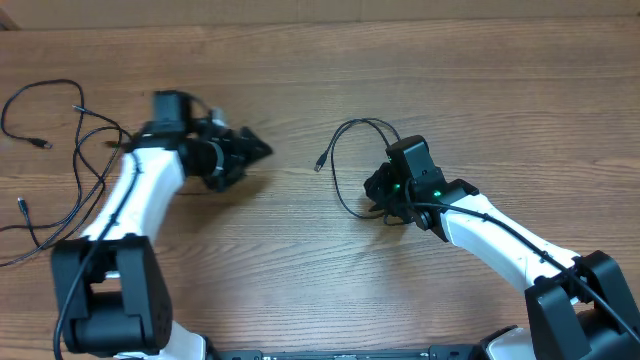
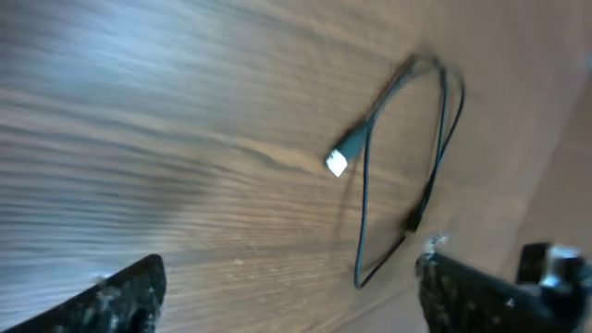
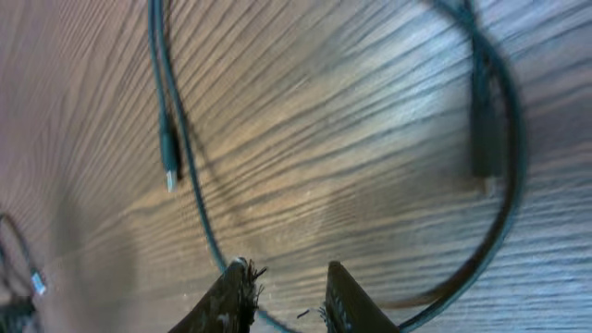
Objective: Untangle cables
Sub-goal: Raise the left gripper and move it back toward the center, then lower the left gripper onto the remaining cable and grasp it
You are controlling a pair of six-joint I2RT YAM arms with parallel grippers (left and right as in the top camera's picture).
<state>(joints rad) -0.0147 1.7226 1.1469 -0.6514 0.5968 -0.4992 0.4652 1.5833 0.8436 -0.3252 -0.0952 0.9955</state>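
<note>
One thin black cable [image 1: 343, 150] lies in a loop at the table's middle, its plug [image 1: 320, 162] pointing left. A tangle of more cables [image 1: 75, 150] sprawls at the far left. My left gripper [image 1: 258, 149] points right toward the loop, short of it. In the left wrist view it [image 2: 291, 282] stands wide open and empty, with the loop [image 2: 435, 157] and its silver plug [image 2: 338, 164] ahead. My right gripper [image 1: 376, 186] sits on the loop's right side. Its fingers [image 3: 287, 277] are slightly parted, and the cable [image 3: 190, 176] runs under the left fingertip [image 3: 236, 287] and across the gap.
Bare wooden tabletop [image 1: 300, 60] surrounds the loop. Behind the left arm [image 1: 140, 190] lie the tangle's loose ends, and one plug [image 1: 21, 205] rests near the left edge. The right arm [image 1: 500, 240] reaches in from the lower right.
</note>
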